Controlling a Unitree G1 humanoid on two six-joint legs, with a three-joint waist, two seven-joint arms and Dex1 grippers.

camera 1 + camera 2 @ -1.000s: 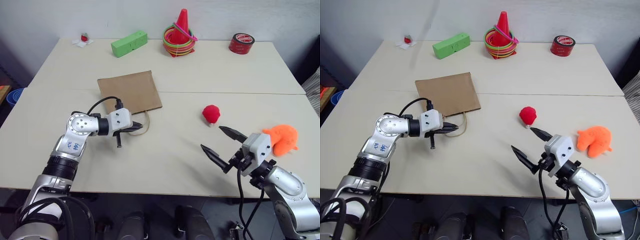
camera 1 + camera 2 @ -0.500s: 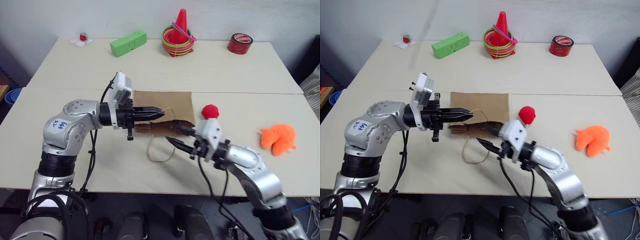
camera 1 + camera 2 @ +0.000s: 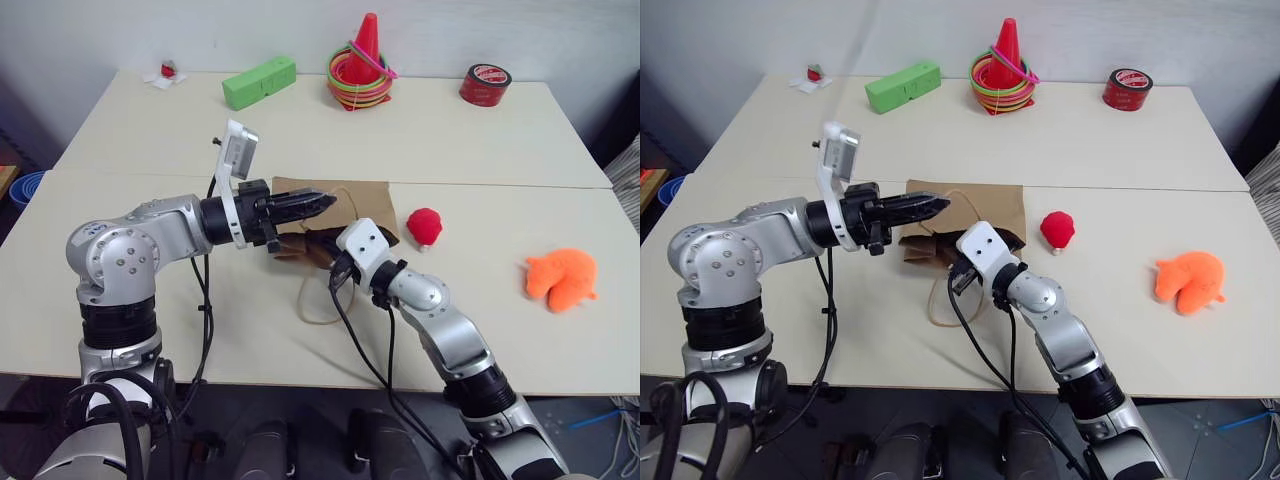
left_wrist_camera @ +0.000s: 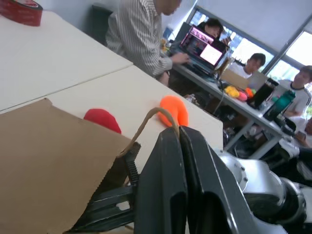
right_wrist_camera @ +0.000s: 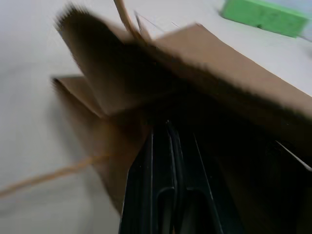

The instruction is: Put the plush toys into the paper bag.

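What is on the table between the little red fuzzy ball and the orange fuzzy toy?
Nothing. In the left eye view, bare table lies between the red ball and the orange toy.

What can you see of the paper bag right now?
The paper bag is plain brown kraft paper, lying near the middle of the table with its mouth end lifted. The left gripper, shut, pinches one cord handle; the other handle trails loose on the tabletop. The right gripper, shut, reaches into the mouth. Both plush toys lie outside it.
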